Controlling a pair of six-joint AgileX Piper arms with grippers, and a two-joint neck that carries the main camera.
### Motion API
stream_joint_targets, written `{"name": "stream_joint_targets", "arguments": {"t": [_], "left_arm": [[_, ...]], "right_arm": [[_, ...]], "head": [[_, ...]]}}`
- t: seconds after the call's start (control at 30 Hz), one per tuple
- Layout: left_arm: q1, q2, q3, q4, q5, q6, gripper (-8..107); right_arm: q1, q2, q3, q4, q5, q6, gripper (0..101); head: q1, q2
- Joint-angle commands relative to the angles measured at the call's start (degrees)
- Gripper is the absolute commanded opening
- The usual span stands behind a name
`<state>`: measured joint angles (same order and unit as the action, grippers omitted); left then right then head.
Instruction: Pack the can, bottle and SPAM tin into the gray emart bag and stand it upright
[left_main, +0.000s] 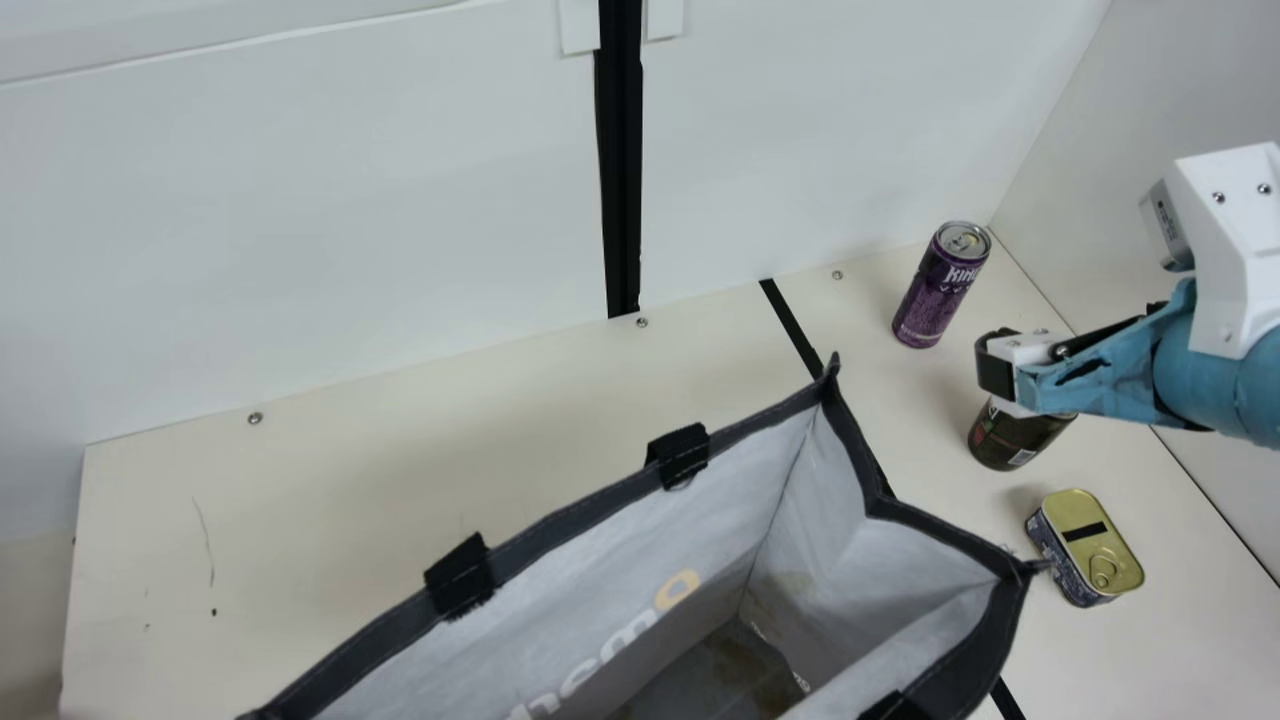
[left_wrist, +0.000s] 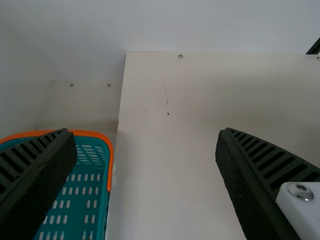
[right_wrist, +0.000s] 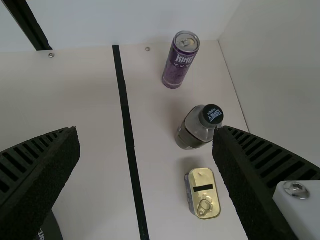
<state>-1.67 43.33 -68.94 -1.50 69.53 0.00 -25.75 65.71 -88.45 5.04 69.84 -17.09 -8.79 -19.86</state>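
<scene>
Right hand (left_main: 996, 366), left hand (left_wrist: 146, 137) wide; right wrist view: bottle cap (right_wrist: 213, 115); main view: bag interior (left_main: 715, 545).

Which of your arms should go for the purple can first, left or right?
Probably the right. Its gripper is open, and the can, bottle and tin are all on that side. The left wrist view shows bare table and a basket.

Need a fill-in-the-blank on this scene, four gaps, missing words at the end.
The upright can is mostly ____ in colour.
Between the can and the tin stands the ____.
The teal basket has a rim coloured ____.
The right end effector holds nothing and is ____, not shut.

Missing words: purple; bottle; orange; open.
</scene>
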Motion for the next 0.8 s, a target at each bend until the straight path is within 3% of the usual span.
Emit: {"name": "stream_joint_targets", "arguments": {"t": [0.0,0.37,0.77], "left_arm": [[0.0,0.0,0.0,0.0,0.0,0.0,90],[-2.0,1.3,-2.5,1.0,-1.1,-0.4,90],[-9.1,6.2,-9.9,5.7,-2.3,-5.4,90]], "right_arm": [[0.0,0.0,0.0,0.0,0.0,0.0,95],[0.0,0.0,0.0,0.0,0.0,0.0,95],[0.0,0.0,0.0,0.0,0.0,0.0,95]], "head": [[-1.2,-0.1],[-1.2,-0.1],[-1.2,-0.1]]}}
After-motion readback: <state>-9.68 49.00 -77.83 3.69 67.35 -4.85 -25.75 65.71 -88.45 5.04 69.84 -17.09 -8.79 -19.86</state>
